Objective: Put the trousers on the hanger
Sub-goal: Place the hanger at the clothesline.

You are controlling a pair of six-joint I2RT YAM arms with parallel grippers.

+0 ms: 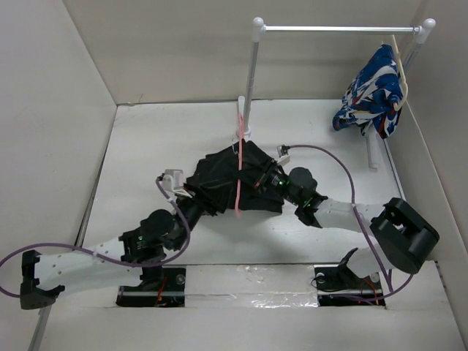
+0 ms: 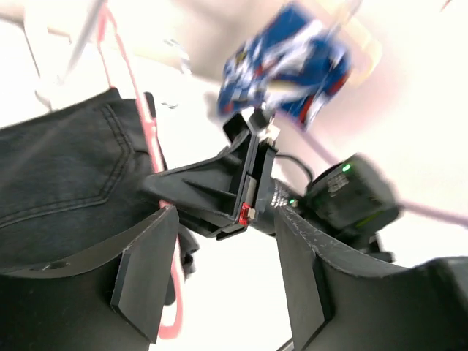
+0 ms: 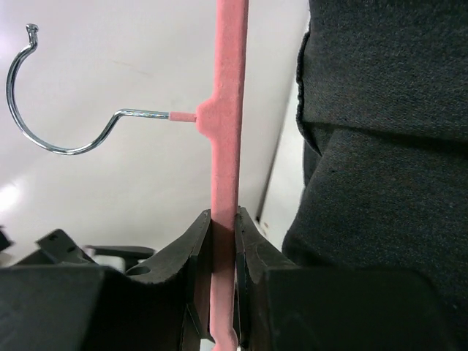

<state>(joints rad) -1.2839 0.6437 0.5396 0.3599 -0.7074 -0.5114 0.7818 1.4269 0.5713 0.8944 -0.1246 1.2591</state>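
Note:
The black trousers [image 1: 219, 179] hang bunched above the middle of the table. The pink hanger [image 1: 238, 175] stands across them, running from near to far. My right gripper [image 1: 265, 180] is shut on the hanger's pink bar [image 3: 227, 110]; its metal hook [image 3: 44, 110] sticks out to the left and the trousers [image 3: 387, 146] hang on the right. My left gripper [image 1: 191, 206] sits at the trousers' near left edge. It is open and empty [image 2: 227, 278], with the trousers [image 2: 66, 175] and hanger [image 2: 150, 139] just beyond its left finger [image 2: 146, 270], facing the right gripper [image 2: 219, 183].
A white clothes rail [image 1: 336, 29] on two posts spans the back right; its left post [image 1: 251, 80] rises just behind the trousers. A blue, white and red patterned garment [image 1: 373, 91] hangs at the rail's right end. White walls enclose the table on three sides.

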